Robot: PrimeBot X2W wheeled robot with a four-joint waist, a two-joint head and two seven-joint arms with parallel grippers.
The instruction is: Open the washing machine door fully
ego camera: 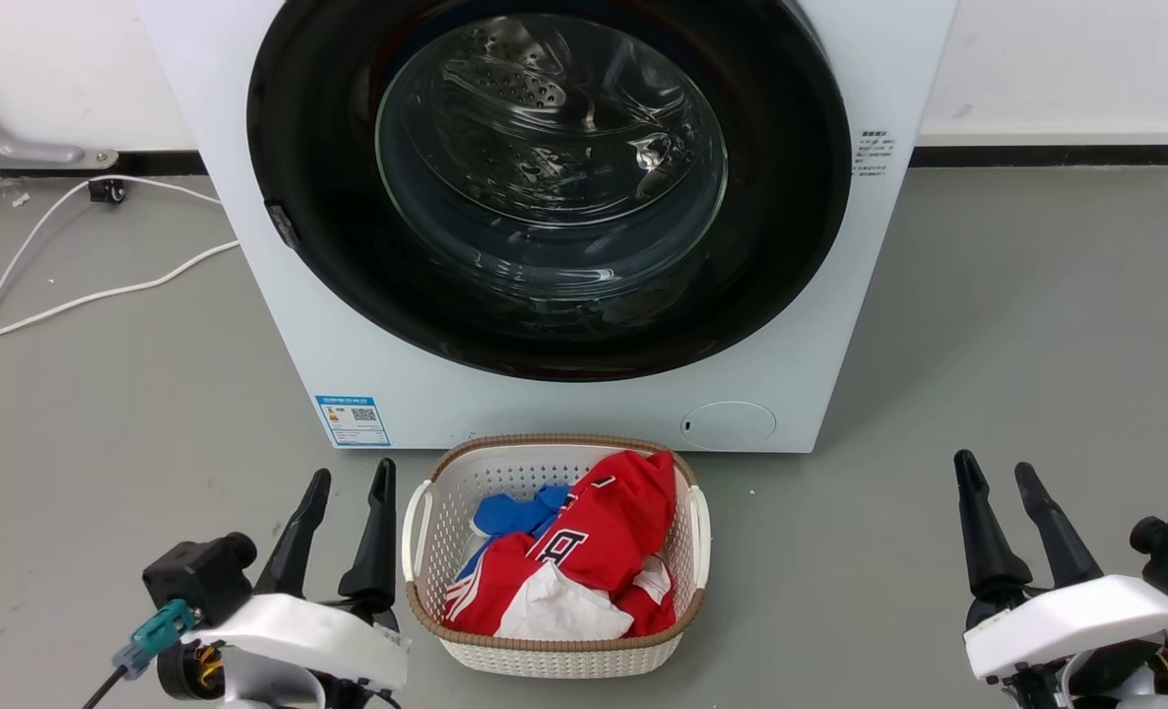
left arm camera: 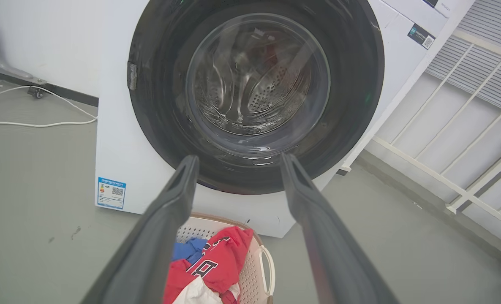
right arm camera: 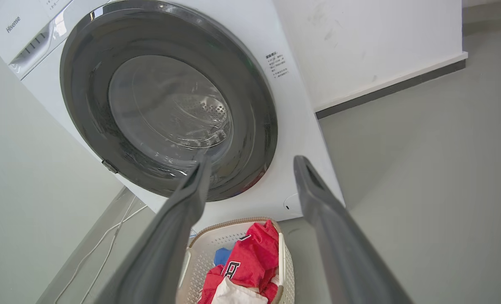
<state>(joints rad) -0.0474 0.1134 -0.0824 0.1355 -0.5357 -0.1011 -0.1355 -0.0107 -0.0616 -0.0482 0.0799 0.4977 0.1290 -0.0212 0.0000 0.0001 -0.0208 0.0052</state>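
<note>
**Fingers.** The left fingers are spread and hold nothing. The right fingers are likewise spread and empty. Both pairs are held low over the grey floor, at the near left and near right, well apart from the machine.

**Task item.** The large round glossy black door with the bulging clear glass window is shut, flush in the front of the big white front-loading washing machine, far and centre. A small grey metal fitting is seen on the door's left edge. Whether it is a hinge or a catch cannot be told.

**Step in hand.** The task is judged not yet begun, and no contact with the door has been made. For the next move, one arm would have to be raised to the door's rim. The free edge would have to be hooked or gripped and drawn outward in an arc until the door is fully swung.

**Containers.** A white perforated plastic laundry basket with a brown rim stands on the floor just in front of the machine, between the two pairs of fingers. It holds a red garment with white lettering, a blue garment and a white cloth. The steel drum seen through the glass appears empty.
</note>
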